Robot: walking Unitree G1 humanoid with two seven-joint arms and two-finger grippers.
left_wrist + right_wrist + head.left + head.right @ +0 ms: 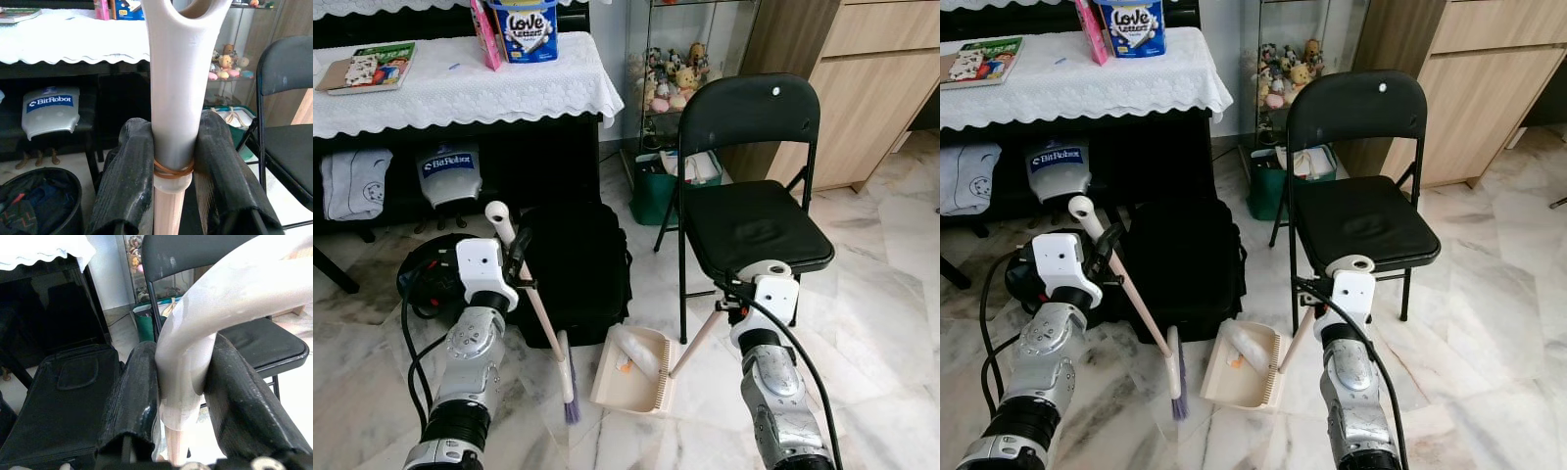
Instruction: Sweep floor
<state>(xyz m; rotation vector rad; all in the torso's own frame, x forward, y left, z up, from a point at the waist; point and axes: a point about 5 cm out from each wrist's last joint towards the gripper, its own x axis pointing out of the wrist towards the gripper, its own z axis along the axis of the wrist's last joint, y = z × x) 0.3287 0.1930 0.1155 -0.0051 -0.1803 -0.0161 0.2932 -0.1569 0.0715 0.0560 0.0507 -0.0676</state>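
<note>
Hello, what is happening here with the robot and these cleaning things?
The robot is sweeping the marble floor. Its left gripper has its jaws shut on the broom, whose bristles touch the floor beside the dustpan. Its right gripper holds the dustpan by its long handle, with the pan resting on the floor in front of a black folding chair. Some small debris already lies in the pan. A black bag stands behind the broom.
</note>
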